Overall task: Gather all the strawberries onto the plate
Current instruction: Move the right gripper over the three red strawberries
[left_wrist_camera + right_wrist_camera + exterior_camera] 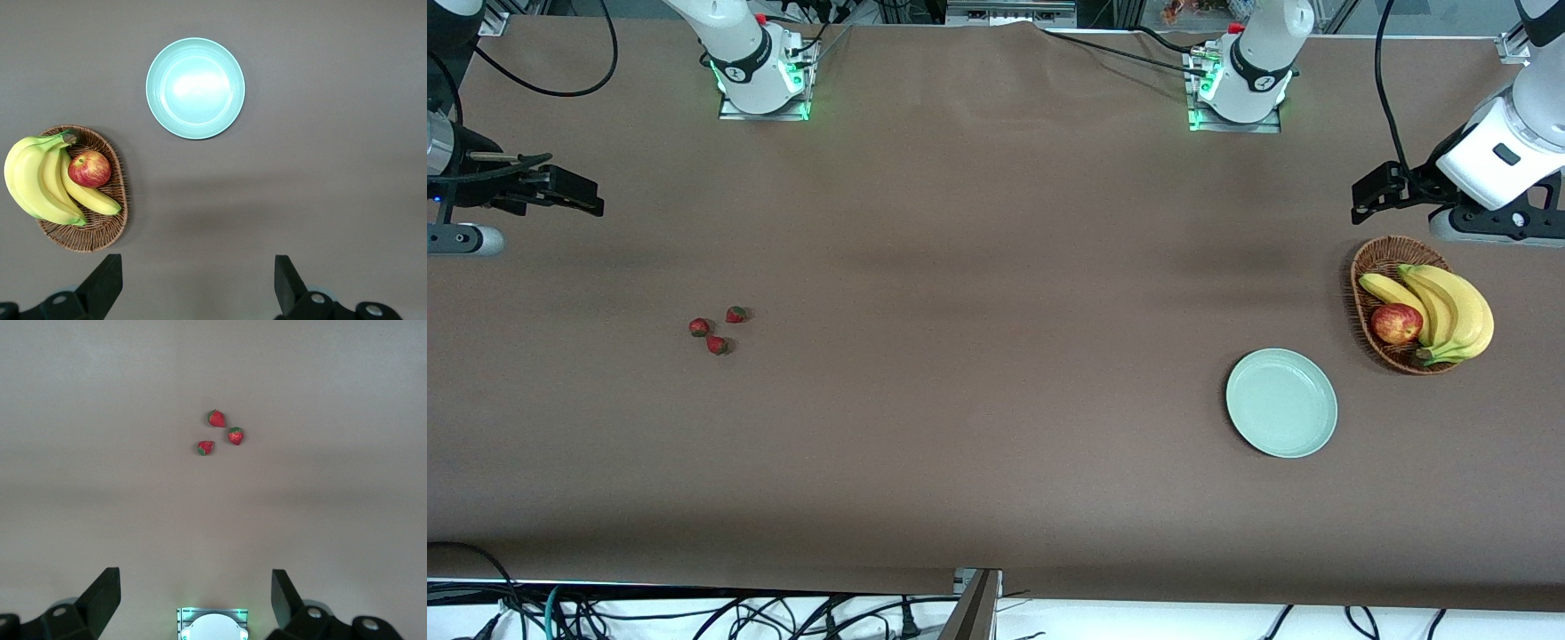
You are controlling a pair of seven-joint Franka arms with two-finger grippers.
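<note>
Three tiny red strawberries (699,327), (736,314), (717,345) lie close together on the brown table toward the right arm's end; they also show in the right wrist view (216,419), (235,436), (205,447). The empty mint-green plate (1281,403) sits toward the left arm's end and also shows in the left wrist view (195,88). My right gripper (587,197) (195,603) is open and empty, high over bare table at its end. My left gripper (1362,200) (198,287) is open and empty, high over the table beside the basket.
A brown wicker basket (1374,267) (100,230) with bananas (1449,307) and a red apple (1396,323) stands beside the plate, farther from the front camera. The arm bases (760,76), (1240,89) stand along the table's back edge.
</note>
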